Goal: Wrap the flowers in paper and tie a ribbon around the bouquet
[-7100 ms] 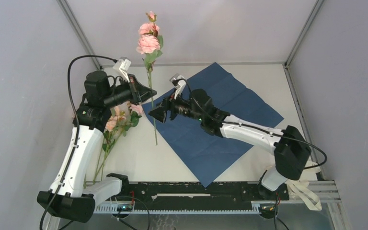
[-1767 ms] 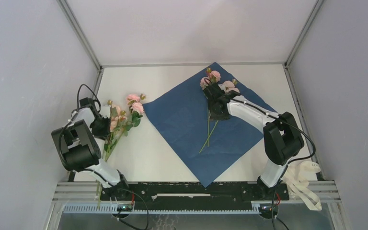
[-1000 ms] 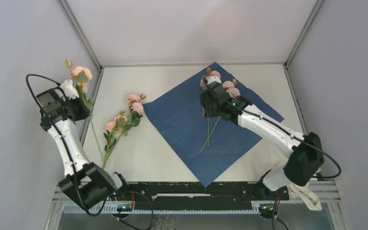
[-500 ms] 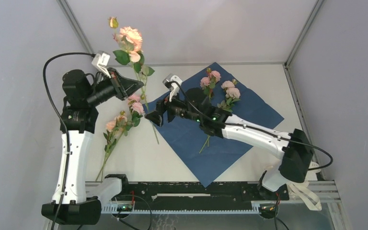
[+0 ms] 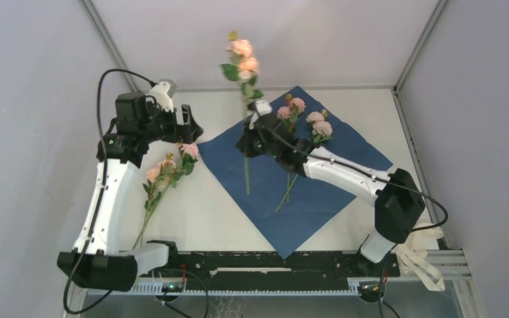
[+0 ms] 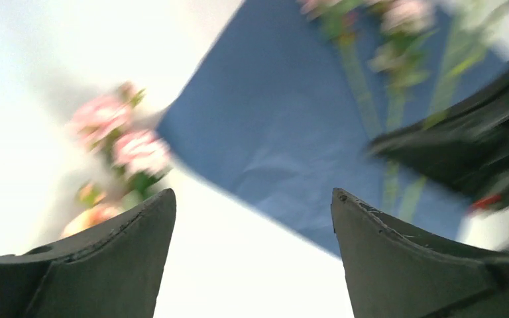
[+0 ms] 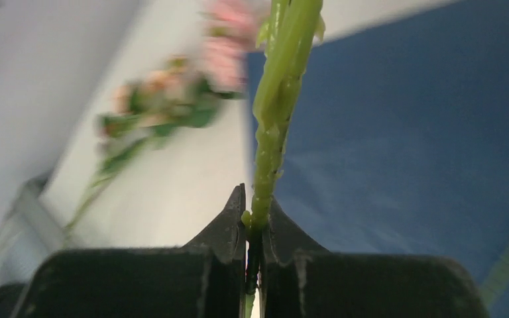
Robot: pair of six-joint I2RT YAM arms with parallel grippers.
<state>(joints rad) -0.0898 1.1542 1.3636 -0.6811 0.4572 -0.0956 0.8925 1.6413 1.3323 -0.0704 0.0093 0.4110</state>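
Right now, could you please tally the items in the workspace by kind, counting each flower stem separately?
Flower stems: 5 (1 held stem in the right gripper; 2 placed stems on the paper; apparently 2 loose stems on the table)
Paper sheets: 1
Ribbon: 1
Total: 7

Bright, even light falls on my table [image 5: 192, 218], shadows soft; top view sharp, both wrist views motion-smeared, flowers [image 6: 122, 142] hazy.

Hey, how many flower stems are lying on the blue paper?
2 stems, crossed on the paper: stem one blooms near the far corner, stem two beside it. A third stem is held upright by the right gripper.
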